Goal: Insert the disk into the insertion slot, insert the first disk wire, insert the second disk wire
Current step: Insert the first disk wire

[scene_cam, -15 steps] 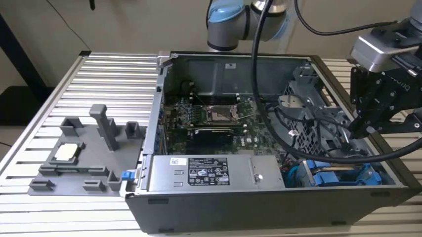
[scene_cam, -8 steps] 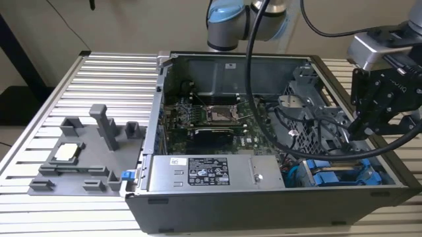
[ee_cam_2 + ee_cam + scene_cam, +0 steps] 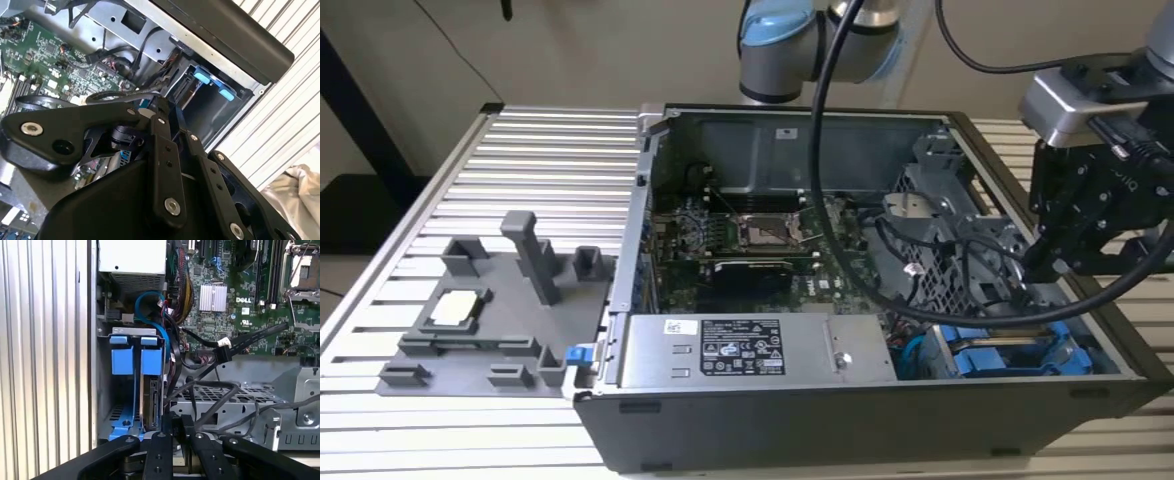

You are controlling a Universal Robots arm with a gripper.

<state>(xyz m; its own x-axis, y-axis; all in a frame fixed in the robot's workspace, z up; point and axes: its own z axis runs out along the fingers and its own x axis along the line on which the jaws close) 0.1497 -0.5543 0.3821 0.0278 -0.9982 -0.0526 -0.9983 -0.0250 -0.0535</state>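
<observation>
**Disk (image 3: 151,400) seated in the insertion slot (image 3: 1014,352)**

The slatted metal table (image 3: 547,160) carries the open computer case (image 3: 854,425), which takes the exterior view from 12 to 5 o'clock. Inside the case, the grey power-supply box (image 3: 747,350) lies at 6 o'clock and the insertion slot, with its blue rails, at 4 o'clock. In the first wrist view the disk stands on edge inside this slot, held in its blue caddy, just beside a second blue caddy (image 3: 121,360). The gripper (image 3: 176,426) hangs near the end of the disk; it is clenched, most likely on something. One black cable connector (image 3: 222,347) lies near the cage, apart from the disk.
</observation>
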